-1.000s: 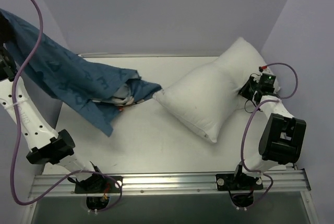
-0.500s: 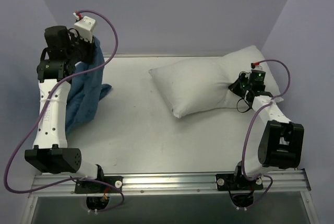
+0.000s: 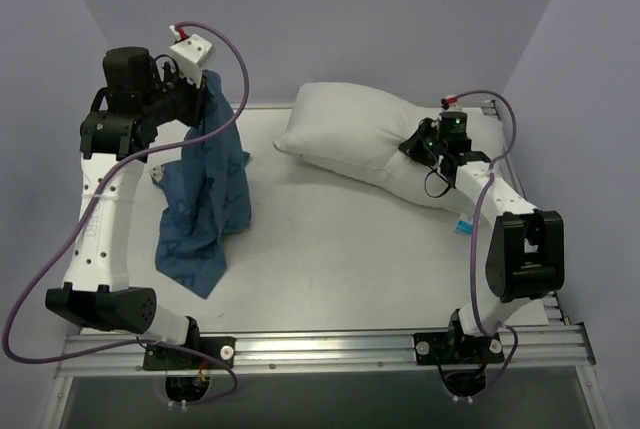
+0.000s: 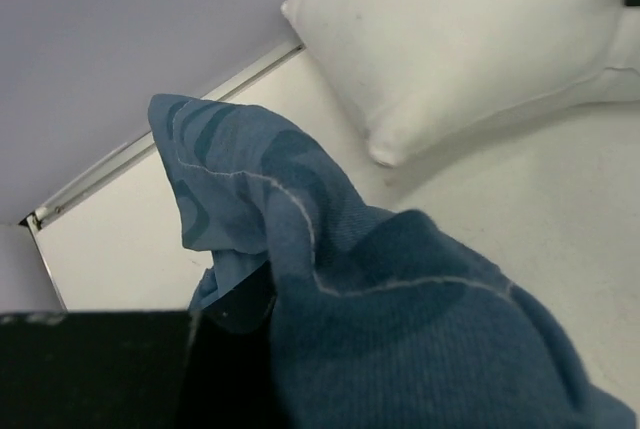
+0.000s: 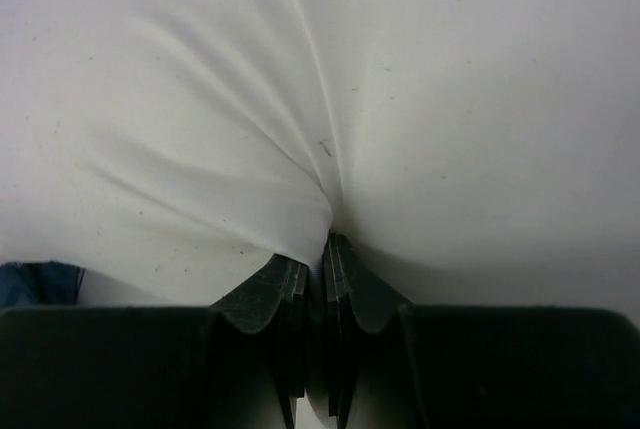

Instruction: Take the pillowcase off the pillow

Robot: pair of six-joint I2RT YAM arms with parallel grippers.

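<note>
**White table, cover and cushion well apart**

Pale walls close in a white table (image 3: 330, 249) on three sides. At the left, our left gripper (image 3: 207, 89) is raised and clamped on a bunch of the pillowcase (image 3: 205, 199). The blue cloth hangs from it down to the table, with nothing white showing inside. At the far right, our right gripper (image 5: 325, 249) pinches a fold of the pillow (image 3: 345, 139) — to anchor it, we judge, against the pull. The two lie well apart, so we judge the cover is off.
</note>
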